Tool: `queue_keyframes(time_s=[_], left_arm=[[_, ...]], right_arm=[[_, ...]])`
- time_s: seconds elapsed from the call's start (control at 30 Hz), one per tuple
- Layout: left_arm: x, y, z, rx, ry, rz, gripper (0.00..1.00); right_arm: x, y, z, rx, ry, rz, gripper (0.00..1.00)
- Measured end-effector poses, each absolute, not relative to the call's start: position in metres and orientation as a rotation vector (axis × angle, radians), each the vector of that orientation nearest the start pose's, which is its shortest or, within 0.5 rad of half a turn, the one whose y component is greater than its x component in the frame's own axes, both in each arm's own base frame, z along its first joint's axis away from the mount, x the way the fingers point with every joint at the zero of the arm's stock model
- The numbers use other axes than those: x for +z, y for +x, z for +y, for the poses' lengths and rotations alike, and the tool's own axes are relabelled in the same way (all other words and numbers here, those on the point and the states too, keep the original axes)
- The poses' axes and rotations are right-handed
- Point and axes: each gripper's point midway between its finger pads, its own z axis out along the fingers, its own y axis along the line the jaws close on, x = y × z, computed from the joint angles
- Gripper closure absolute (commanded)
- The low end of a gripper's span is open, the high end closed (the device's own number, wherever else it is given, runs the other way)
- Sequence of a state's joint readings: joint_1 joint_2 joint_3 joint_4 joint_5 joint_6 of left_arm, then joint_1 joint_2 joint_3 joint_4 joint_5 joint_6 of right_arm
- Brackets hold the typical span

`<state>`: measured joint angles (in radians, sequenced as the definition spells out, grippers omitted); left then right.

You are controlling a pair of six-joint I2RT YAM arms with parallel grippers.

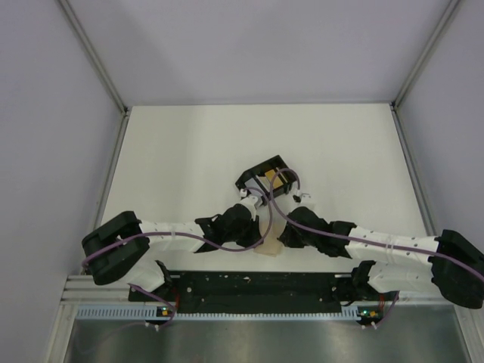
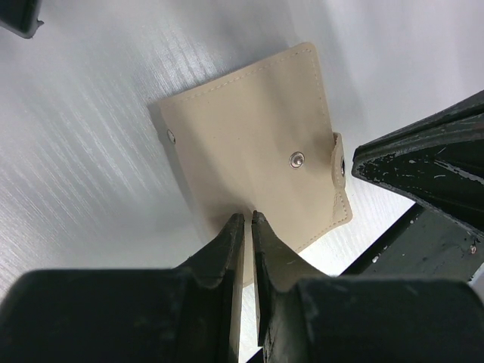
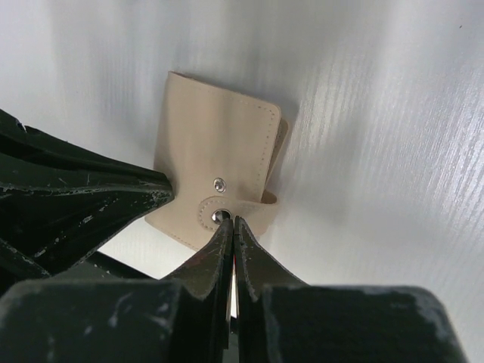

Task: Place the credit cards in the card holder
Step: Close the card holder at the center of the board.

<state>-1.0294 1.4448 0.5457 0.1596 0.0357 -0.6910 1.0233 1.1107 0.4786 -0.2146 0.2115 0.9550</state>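
1. White table [image 1: 189, 151] (bears all items below).
2. Black oblong open tray [image 1: 248, 177], standing beyond the two grippers.
3. Left gripper [image 2: 248, 221]: fingers almost together, pinching the near edge of item 5.
4. Right gripper [image 3: 231, 225]: fingers pressed together, tips touching the snap strap [image 3: 242, 204] (whether it is gripped cannot be told).
5. Flat tan leather-like card holder [image 2: 249, 144], lying on the table between both grippers.
6. Yellow-orange plastic credit card [image 1: 281, 180], inside the tray.
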Motion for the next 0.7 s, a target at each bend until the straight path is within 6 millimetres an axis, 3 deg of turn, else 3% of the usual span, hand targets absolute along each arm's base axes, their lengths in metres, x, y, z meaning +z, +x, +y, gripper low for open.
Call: queue_keyframes(time_s=[0.47,0.7], left_arm=[[0.03,0.151,-0.316,-0.862,0.444,2.45,0.87],[0.03,0.151,-0.316,-0.858,0.47,2.444,0.87]], right_arm=[[0.031,0.151,0.24,0.582,0.016,2.545,1.0],[0.032,0.156,0.247,0.584,0.0,2.54,1.0]])
